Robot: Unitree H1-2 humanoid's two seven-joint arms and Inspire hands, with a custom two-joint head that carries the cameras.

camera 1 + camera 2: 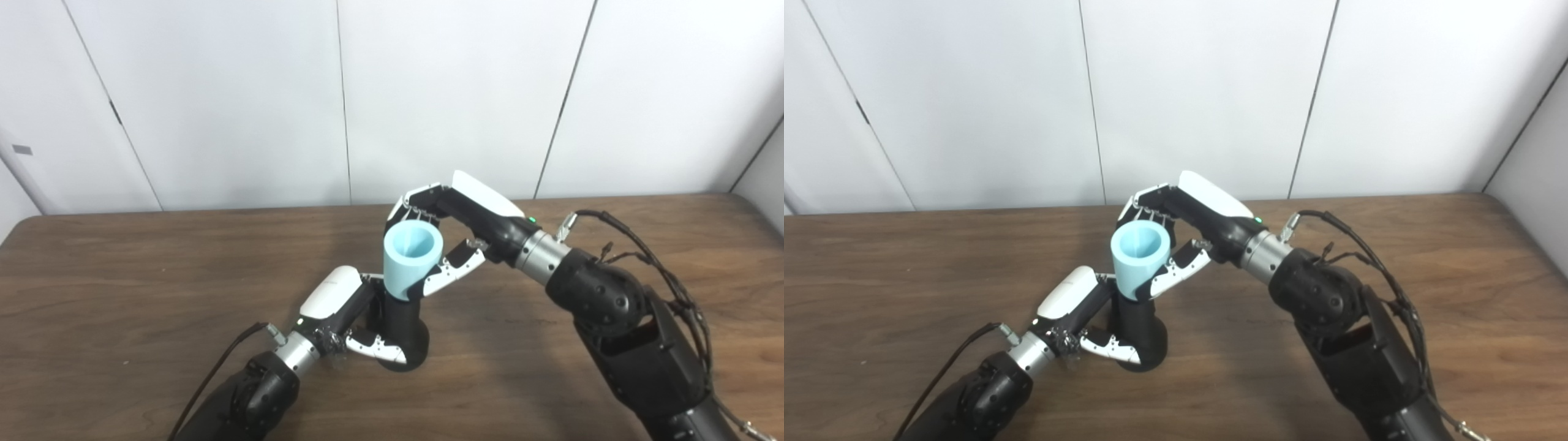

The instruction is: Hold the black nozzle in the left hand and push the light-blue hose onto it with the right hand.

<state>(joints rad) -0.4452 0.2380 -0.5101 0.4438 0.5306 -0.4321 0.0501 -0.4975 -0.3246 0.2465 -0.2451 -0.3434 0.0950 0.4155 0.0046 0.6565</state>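
Mating step, near table centre: my left hand (343, 312) grips the upright black nozzle (401, 331) while my right hand (450, 236), arriving from 3 o'clock, clasps the light-blue hose (410, 257) seated on its tip; next, I judge, a straight downward push.

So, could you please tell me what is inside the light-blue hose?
Looking down the light-blue hose, only its pale inner wall shows. The black nozzle meets its lower end; how far it reaches inside is hidden.

Bare table (122, 288) lies open on both sides; at centre, both hands crowd the hose (410, 257), seemingly leaving no gap.
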